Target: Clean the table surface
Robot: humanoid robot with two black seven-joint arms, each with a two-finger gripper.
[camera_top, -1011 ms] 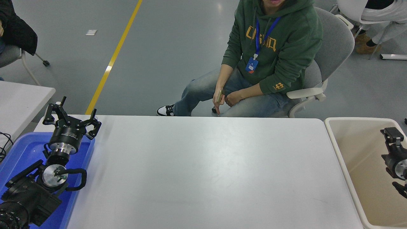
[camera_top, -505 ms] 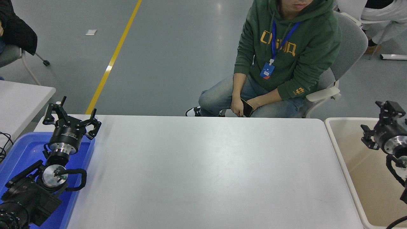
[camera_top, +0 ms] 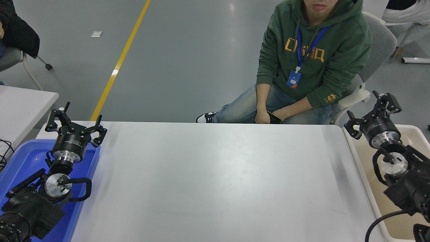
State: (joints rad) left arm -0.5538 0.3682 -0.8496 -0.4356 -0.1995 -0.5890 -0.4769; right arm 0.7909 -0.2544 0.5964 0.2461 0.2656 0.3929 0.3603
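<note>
Table surface (camera_top: 215, 181) lies between two bins.

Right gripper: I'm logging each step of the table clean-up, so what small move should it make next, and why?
Probably just move left, to over the table's right edge. The right gripper hangs open and empty over the far end of the beige bin, the left gripper is parked open over the blue tray, and the table surface shows nothing to pick up.

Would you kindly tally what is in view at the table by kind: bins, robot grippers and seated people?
Bins: 2, the blue bin and the beige bin
Robot grippers: 2, the left gripper and the right gripper
Seated people: 1 fully in view, the person in the green hoodie
Total: 5
</note>
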